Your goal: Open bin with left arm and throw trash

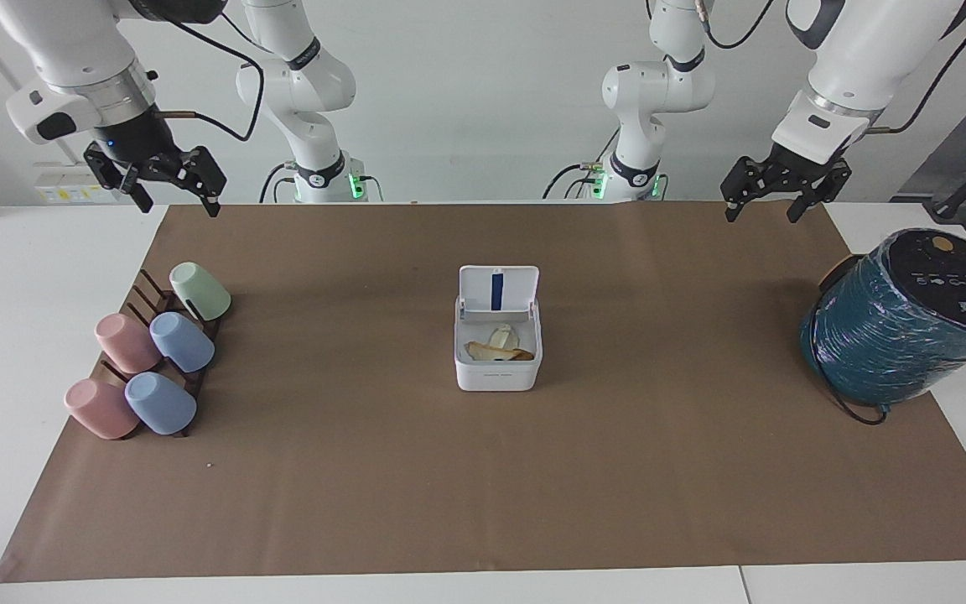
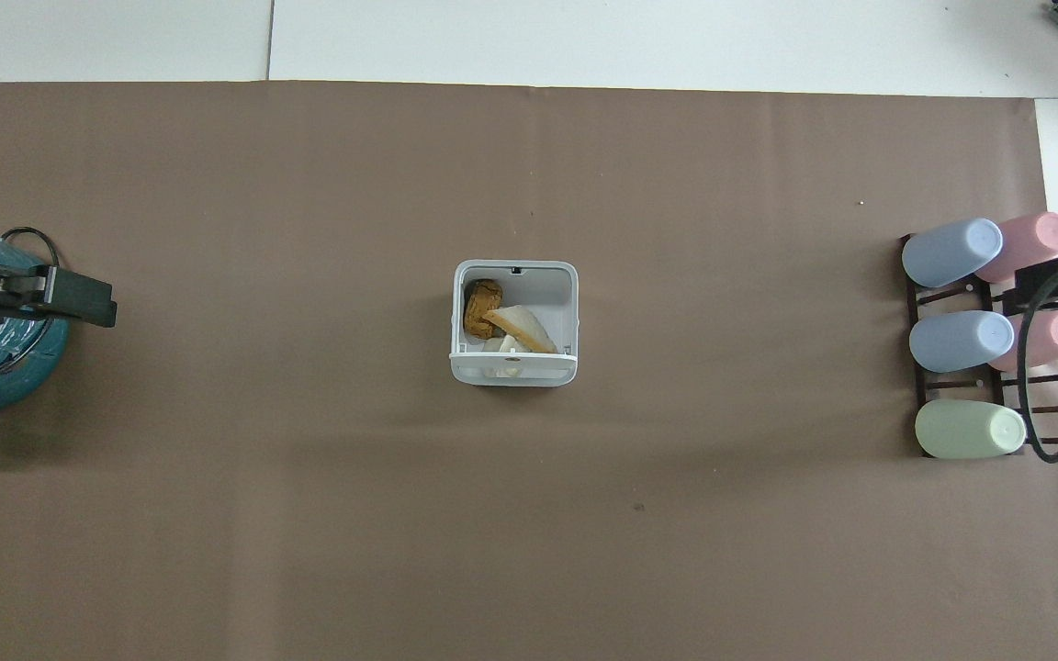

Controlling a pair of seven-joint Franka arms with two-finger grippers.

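Both released: left hand (image 1: 785, 198) at two o'clock, right hand (image 1: 166, 183) at ten; risks leaving bin (image 1: 498, 362) lid up, trash (image 2: 501, 326) exposed.

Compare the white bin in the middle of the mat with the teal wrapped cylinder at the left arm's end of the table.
The bin is small, square and white; the teal cylinder is far larger, round and wrapped. The bin stands upright with its lid raised; the cylinder stands upright too, its dark top closed. The bin shows scraps of trash inside; the cylinder's inside is hidden. Neither is held: both grippers hang open, apart from them.
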